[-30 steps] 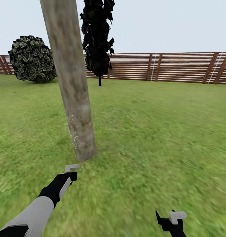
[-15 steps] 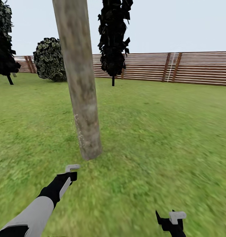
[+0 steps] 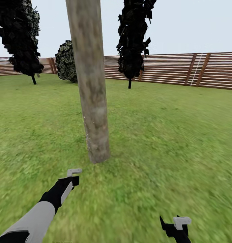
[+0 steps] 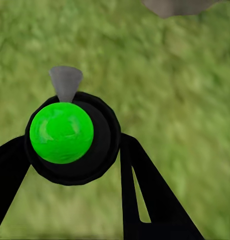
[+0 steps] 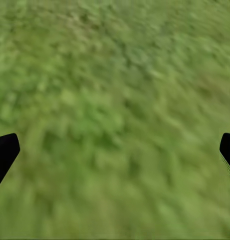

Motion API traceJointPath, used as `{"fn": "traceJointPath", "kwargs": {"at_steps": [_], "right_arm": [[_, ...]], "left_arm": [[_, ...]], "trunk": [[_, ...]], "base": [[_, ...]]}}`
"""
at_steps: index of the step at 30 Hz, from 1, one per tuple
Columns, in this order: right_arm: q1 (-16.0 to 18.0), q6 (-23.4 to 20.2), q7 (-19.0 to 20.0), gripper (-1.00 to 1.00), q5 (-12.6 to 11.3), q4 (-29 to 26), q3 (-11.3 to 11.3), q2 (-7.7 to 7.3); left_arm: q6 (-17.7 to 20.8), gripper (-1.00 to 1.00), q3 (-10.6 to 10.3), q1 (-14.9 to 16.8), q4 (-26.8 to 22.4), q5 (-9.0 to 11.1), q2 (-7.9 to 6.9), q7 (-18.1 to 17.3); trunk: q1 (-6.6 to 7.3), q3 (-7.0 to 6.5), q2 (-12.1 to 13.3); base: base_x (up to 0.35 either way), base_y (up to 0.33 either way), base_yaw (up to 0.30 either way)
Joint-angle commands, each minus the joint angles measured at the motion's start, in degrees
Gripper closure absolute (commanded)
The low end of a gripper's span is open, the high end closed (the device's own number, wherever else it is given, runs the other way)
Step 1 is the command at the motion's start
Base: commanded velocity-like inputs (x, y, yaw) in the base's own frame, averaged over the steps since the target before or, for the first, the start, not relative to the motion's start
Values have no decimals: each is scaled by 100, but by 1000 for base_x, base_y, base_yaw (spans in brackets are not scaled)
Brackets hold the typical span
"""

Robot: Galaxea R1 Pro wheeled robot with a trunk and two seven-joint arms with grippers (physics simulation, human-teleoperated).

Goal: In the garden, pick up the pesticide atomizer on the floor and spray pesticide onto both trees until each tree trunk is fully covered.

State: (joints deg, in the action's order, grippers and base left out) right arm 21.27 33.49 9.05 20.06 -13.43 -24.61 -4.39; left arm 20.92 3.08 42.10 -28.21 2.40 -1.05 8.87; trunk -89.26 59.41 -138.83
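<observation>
Reaching left tool toward tree trunk

View swung leftward, apparently; tree trunk now nearer centre frame.

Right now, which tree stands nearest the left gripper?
The thick pale grey-beige trunk, rooted just beyond the left gripper; the two black-leaved trees stand far back by the fence.
</observation>
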Motion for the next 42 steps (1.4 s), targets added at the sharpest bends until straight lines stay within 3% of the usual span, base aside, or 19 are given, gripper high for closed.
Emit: {"fn": "traceJointPath", "kwargs": {"at_steps": [1,27,42], "right_arm": [[0,0,0,-100,2,-1,0,0],[0,0,0,-100,4,-2,0,0],[0,0,0,-100,-2,-2,0,0]], "left_arm": [[0,100,0,0,0,-3,0,-1],[5,100,0,0,0,-3,9,-8],[9,100,4,0,0,-3,0,-8]], "trunk": [[0,0,0],[0,0,0],[0,0,0]], "base": [[83,-273,279],[46,-274,276],[0,-276,14]]}}
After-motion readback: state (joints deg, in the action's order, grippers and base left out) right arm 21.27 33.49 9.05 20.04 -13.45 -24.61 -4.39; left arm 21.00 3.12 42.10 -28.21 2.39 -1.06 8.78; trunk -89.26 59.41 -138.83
